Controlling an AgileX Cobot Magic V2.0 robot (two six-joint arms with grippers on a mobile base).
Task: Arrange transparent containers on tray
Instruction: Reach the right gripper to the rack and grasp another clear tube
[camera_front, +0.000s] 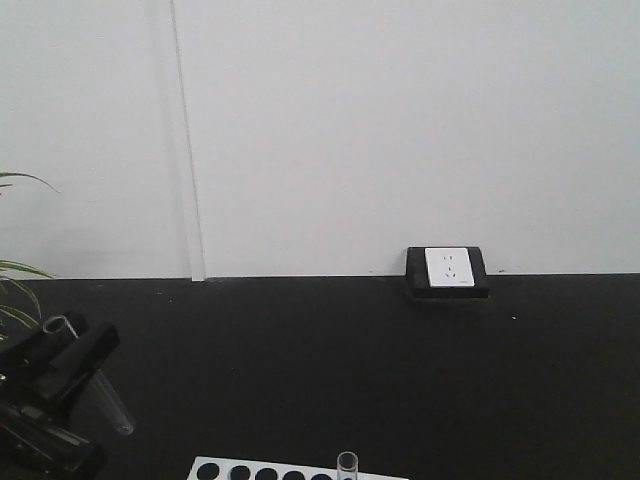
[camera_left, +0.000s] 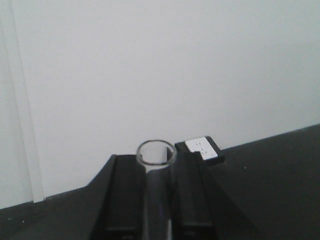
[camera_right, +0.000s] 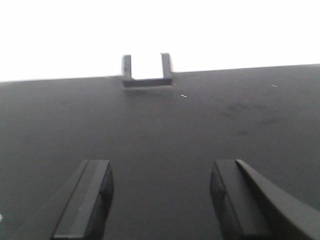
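Note:
My left gripper (camera_front: 75, 352) hangs at the lower left of the front view, shut on a clear glass test tube (camera_front: 112, 405) that slants down to the right, its rim (camera_front: 56, 324) sticking out above the fingers. In the left wrist view the same tube (camera_left: 156, 172) runs between the two black fingers (camera_left: 125, 195), open rim at the tips of my left gripper (camera_left: 156, 159). A second test tube (camera_front: 347, 465) stands in the white rack at the bottom edge. My right gripper (camera_right: 161, 172) is open over bare black table. The yellow tray is out of view.
A white rack with round holes (camera_front: 262, 470) lies at the bottom edge of the front view. A black-framed white wall socket (camera_front: 447, 270) stands at the back of the black table (camera_front: 330, 360); it also shows as the socket (camera_left: 201, 148) and the socket (camera_right: 147, 70). Plant leaves (camera_front: 15, 275) reach in at left.

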